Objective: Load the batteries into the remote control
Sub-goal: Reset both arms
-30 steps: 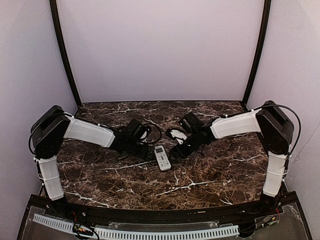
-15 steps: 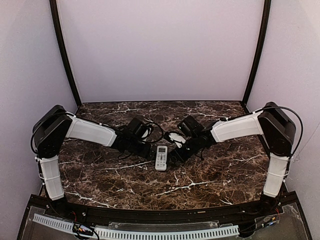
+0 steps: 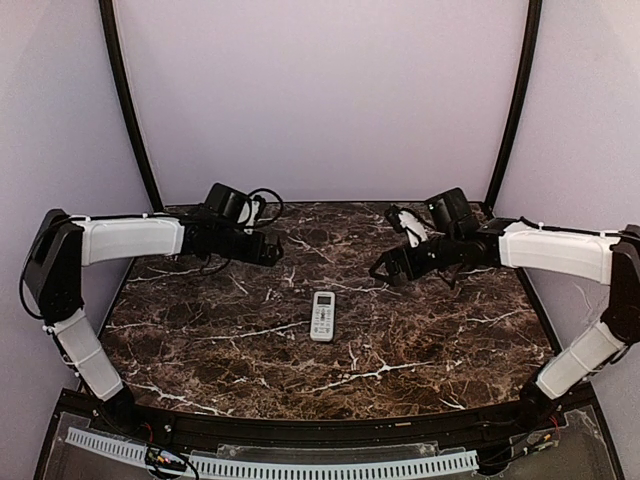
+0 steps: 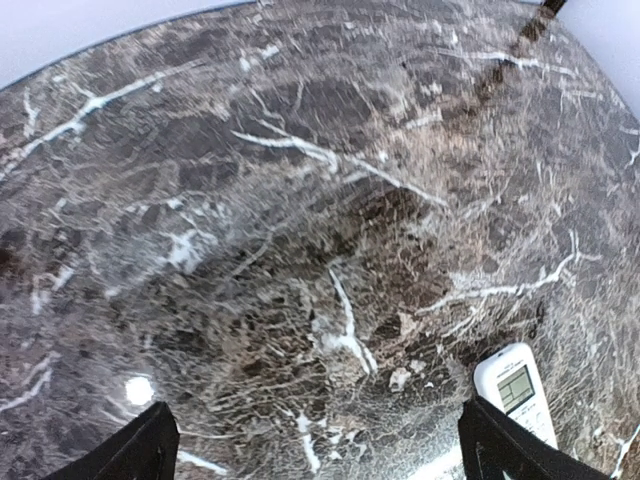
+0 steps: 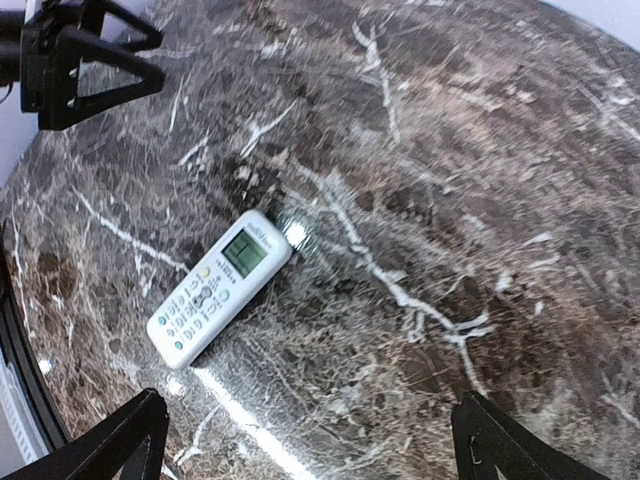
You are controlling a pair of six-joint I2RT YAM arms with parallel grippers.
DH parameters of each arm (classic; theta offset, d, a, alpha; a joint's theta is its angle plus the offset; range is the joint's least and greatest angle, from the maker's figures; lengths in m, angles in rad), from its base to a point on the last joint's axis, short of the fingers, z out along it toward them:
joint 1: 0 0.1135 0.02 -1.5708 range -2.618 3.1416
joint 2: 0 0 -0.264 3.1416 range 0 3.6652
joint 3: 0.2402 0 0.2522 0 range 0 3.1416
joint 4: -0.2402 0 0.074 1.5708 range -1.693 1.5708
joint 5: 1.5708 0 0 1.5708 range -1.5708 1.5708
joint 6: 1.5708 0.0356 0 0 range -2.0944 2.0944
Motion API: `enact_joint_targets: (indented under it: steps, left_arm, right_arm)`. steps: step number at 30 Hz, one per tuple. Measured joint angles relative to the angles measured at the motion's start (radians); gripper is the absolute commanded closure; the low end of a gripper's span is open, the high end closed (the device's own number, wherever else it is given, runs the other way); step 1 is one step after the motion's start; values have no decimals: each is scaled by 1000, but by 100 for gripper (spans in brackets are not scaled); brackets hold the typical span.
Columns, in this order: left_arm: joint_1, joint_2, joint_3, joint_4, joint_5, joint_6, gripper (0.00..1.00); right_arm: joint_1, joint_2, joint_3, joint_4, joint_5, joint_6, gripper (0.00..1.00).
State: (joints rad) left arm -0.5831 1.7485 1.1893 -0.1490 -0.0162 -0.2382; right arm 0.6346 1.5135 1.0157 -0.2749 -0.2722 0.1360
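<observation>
Hovering wide open and empty above the dark brown, white-veined marble tabletop (image 3: 200,350), the left gripper (image 3: 272,252) has the slim white button-faced remote control (image 3: 322,315) to its right and nearer the arm bases. The remote lies face up, long axis near-to-far, with bare marble all round. The right gripper (image 3: 386,271), equally spread and empty, looks slightly closer.

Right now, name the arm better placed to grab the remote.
Right, probably: both hang open, but the right tool views the whole remote control; the left tool catches only its end.
</observation>
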Motion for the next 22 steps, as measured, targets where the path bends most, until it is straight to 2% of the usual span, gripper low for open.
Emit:
enact_joint_targets:
  steps: [5, 10, 17, 22]
  left_arm:
    - [63, -148, -9, -16, -12, 0, 1]
    - [81, -276, -121, 16, -45, -11, 2]
    - [81, -298, -359, 72, -54, -74, 1]
    - [81, -302, -418, 85, -55, -111, 1]
  right_arm:
    - [-131, -142, -93, 80, -28, 25, 2]
    - [-214, -208, -209, 176, -61, 67, 1]
    - [-232, -209, -405, 301, -125, 135, 2]
    - [-232, -209, -451, 346, -161, 159, 1]
